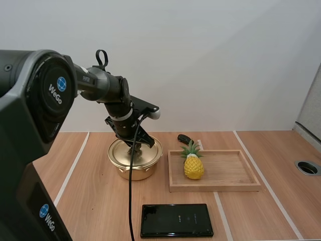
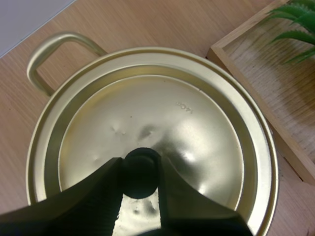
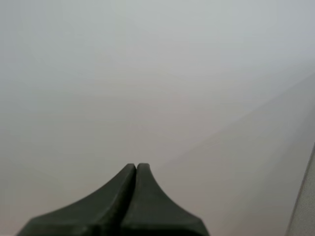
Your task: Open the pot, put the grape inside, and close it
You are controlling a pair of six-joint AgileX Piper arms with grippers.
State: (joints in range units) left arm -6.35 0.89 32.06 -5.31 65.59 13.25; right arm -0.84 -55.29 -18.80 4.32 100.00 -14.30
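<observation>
The pot stands on the table, toward its back edge and just left of the tray. Its lid sits on the rim, closed. The left gripper is down over the lid's middle, its fingers pinching the black knob from either side. A pineapple stands at the tray's left end. A small black thing lies behind the tray's back left corner. A flat black slab lies near the table's front edge. The right gripper faces a pale wall, fingers pressed together on nothing.
</observation>
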